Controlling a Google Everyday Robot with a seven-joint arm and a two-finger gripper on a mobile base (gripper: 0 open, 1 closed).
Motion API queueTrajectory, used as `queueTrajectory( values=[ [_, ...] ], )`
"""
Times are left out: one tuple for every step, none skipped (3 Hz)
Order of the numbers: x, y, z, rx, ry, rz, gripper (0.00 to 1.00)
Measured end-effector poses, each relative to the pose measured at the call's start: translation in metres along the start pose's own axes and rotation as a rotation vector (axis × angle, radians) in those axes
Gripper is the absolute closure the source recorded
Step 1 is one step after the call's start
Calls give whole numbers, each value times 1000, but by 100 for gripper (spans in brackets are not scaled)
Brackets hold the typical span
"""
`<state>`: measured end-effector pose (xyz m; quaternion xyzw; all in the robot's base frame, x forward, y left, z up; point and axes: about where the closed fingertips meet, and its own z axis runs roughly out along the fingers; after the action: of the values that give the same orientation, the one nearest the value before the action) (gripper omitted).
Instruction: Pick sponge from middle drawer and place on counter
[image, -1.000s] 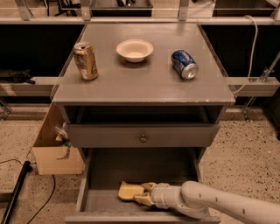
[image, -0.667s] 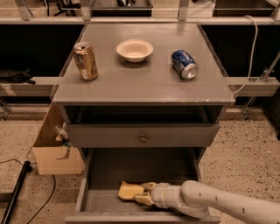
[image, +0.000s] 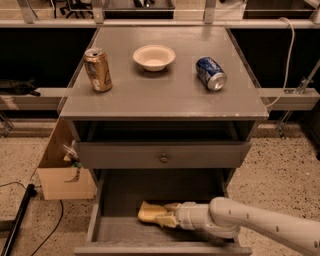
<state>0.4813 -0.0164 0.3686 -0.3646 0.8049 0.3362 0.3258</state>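
The pale-yellow sponge is held just above the floor of the pulled-out middle drawer, left of its centre. My gripper reaches in from the right on a white arm and is at the sponge's right end, gripping it. Sponge and gripper tip share one colour and merge there. The grey counter is above, with bare room along its front.
On the counter stand a gold can at the left, a white bowl in the middle and a blue can on its side at the right. A closed drawer front with a knob sits above the open drawer. A cardboard box stands at the left.
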Motion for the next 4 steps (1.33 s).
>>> queueTrajectory(
  values=[
    [-48, -38, -56, 31, -47, 56, 100],
    [-46, -38, -60, 38, -46, 59, 100],
    [-40, -37, -73, 59, -46, 69, 100],
    [-47, -34, -131, 166, -97, 42, 100]
  ],
)
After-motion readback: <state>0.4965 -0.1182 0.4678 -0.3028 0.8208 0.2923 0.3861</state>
